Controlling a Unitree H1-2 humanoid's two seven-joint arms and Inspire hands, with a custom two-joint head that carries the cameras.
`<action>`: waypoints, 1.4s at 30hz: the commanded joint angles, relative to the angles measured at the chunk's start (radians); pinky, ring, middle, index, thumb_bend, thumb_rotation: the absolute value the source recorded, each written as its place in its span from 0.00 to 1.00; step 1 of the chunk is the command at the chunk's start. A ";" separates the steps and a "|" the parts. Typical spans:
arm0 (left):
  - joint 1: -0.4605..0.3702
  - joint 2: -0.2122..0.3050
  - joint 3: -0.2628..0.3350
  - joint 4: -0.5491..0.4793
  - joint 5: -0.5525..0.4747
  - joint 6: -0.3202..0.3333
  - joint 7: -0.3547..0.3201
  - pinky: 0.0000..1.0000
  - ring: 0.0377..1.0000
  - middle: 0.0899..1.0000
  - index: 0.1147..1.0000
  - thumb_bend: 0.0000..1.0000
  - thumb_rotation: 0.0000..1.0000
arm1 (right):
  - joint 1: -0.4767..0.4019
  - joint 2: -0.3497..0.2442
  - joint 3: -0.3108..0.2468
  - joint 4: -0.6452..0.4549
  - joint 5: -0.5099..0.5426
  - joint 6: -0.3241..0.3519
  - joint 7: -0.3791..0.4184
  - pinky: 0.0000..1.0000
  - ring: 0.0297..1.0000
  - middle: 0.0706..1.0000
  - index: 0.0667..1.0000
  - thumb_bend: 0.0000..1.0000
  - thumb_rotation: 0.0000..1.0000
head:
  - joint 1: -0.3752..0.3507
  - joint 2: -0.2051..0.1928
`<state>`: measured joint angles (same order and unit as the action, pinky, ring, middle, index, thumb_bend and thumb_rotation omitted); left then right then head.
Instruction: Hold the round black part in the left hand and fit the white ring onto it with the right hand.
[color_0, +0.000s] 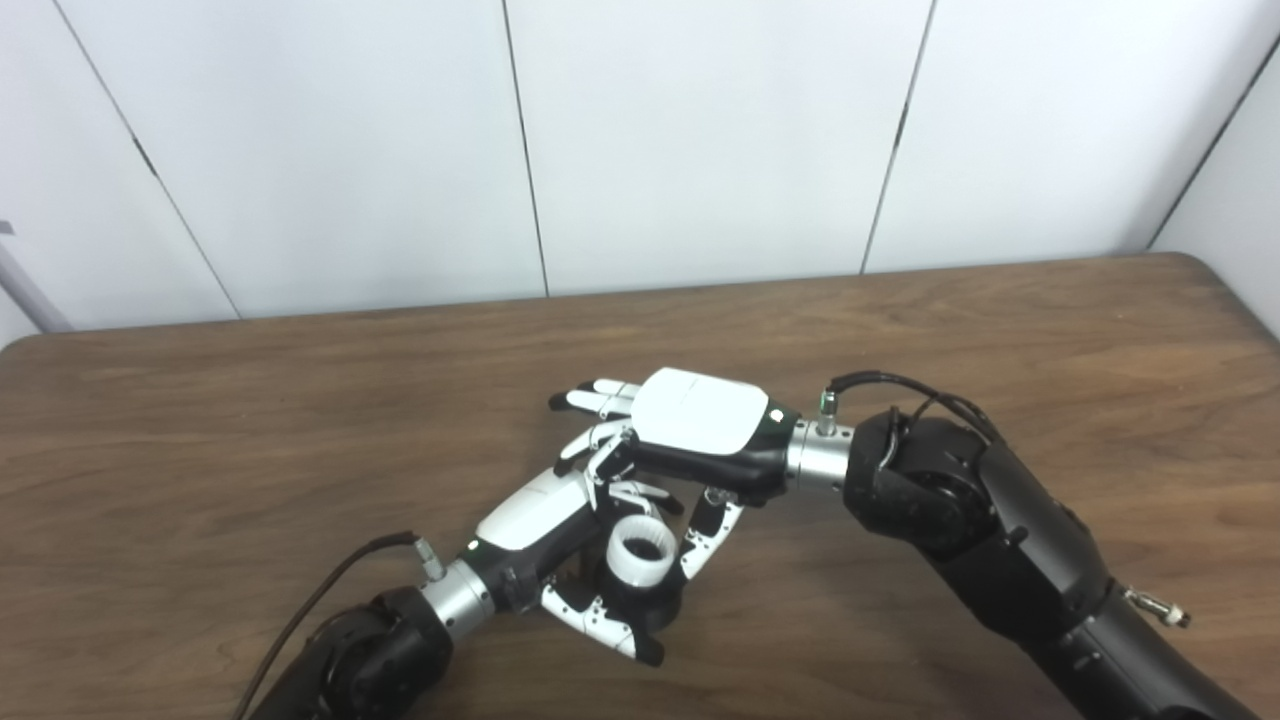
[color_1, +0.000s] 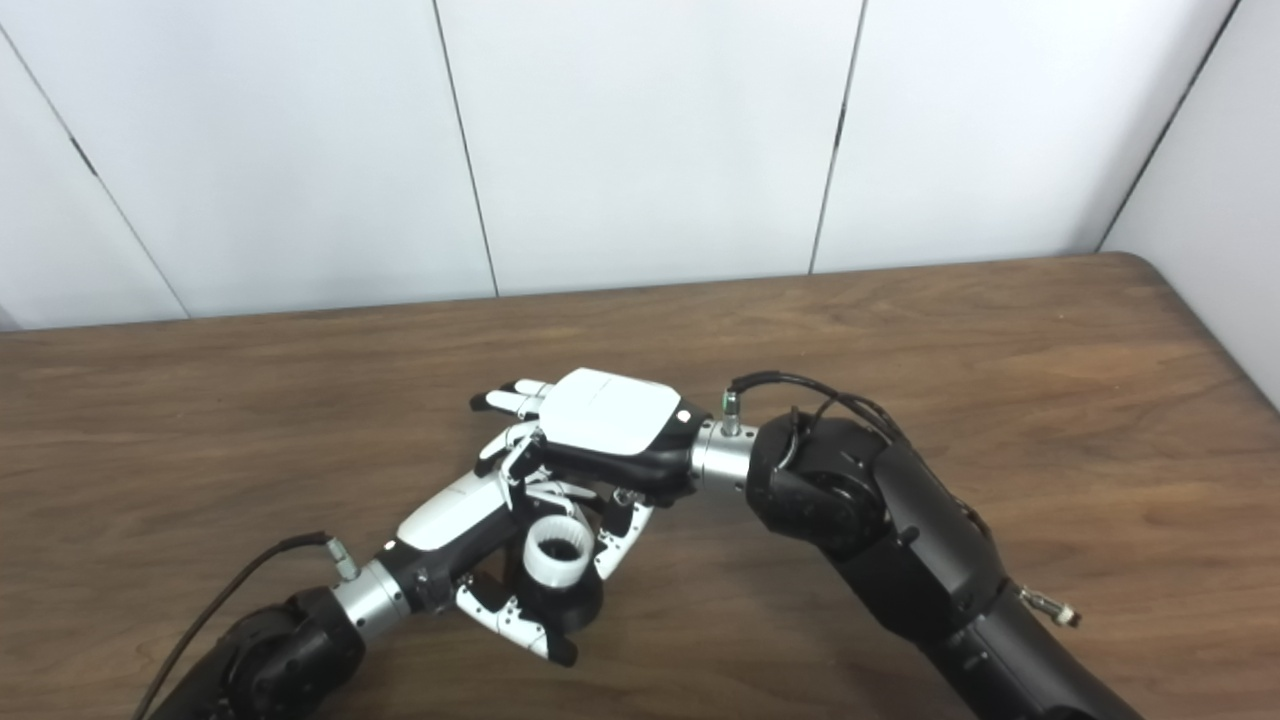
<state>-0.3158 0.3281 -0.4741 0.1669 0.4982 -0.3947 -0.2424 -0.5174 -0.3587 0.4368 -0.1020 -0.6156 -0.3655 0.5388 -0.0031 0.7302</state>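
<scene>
My left hand (color_0: 545, 525) is shut on the round black part (color_0: 655, 608), held near the table's front middle with its opening facing up. The white ring (color_0: 642, 552) sits on top of the black part. My right hand (color_0: 695, 425) hovers palm down just above and behind the ring. Its fingers (color_0: 598, 397) stretch out to the left, and its thumb (color_0: 716, 532) hangs down just right of the ring with a thin gap between them. It grips nothing that I can see. The left fingers behind the ring are partly hidden by the right hand.
The brown wooden table (color_0: 1000, 330) spreads out on all sides of the hands. A white panelled wall (color_0: 700, 140) stands behind its far edge. The table's rounded right corner (color_0: 1210, 270) lies at the far right.
</scene>
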 joint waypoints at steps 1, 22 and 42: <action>-0.004 0.000 -0.016 -0.020 0.028 0.002 -0.035 1.00 0.99 0.76 0.41 0.52 0.06 | -0.025 0.001 0.004 -0.031 0.010 -0.022 -0.006 1.00 1.00 0.78 0.45 0.52 0.14 | -0.001 0.004; 0.001 -0.014 -0.011 -0.032 0.011 0.029 -0.047 1.00 1.00 0.76 0.41 0.52 0.06 | -0.006 -0.028 0.012 -0.070 0.052 -0.018 0.034 1.00 1.00 0.78 0.44 0.52 0.14 | 0.001 0.010; 0.006 -0.018 -0.001 -0.043 0.012 0.011 -0.052 1.00 0.98 0.74 0.41 0.52 0.06 | -0.016 -0.041 0.007 -0.062 0.032 0.002 0.039 1.00 1.00 0.79 0.44 0.52 0.14 | 0.007 0.014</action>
<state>-0.3053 0.3069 -0.4671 0.1375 0.5042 -0.3714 -0.2707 -0.5057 -0.3869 0.4446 -0.1422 -0.5808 -0.3609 0.5655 0.0015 0.7424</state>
